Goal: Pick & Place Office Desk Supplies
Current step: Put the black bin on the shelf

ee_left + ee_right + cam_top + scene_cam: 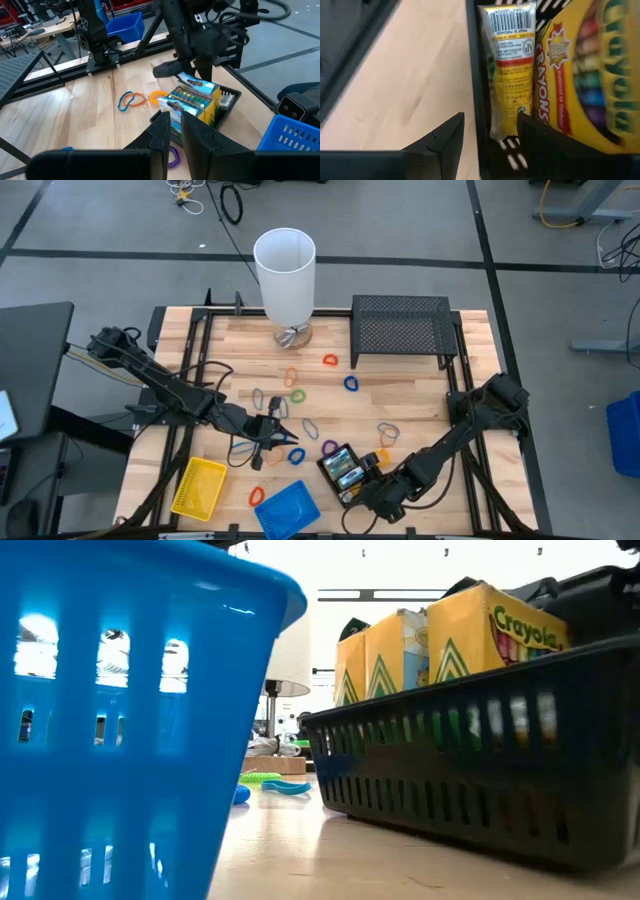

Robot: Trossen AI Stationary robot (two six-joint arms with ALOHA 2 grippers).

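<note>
1. The right hand is low at the near right part of the tabletop, right at the black tray. In its wrist view the two fingers stand apart, one outside the tray's wall and the other inside it, so the wall lies between them; I cannot tell whether they press on it.
2. The black tray holds yellow-green crayon boxes. Just ahead of the right hand one box stands on edge against the tray wall, its barcode end pointing away from the fingers.
3. The left hand hovers over the middle of the tabletop, to the left of the black tray. Its fingers are nearly together with only a thin gap, and nothing shows between them.
4. Straight ahead of the left hand are the black tray and its boxes, with the right arm above them. A purple rubber band lies just under the left fingers; a blue band and an orange band lie a little farther ahead, touching each other.
5. The blue tray sits near the front edge between the two hands, and the yellow tray is to the left of it, beside the left hand.
6. More coloured bands are scattered beyond both hands, towards the white cylinder and the black mesh rack.
</note>
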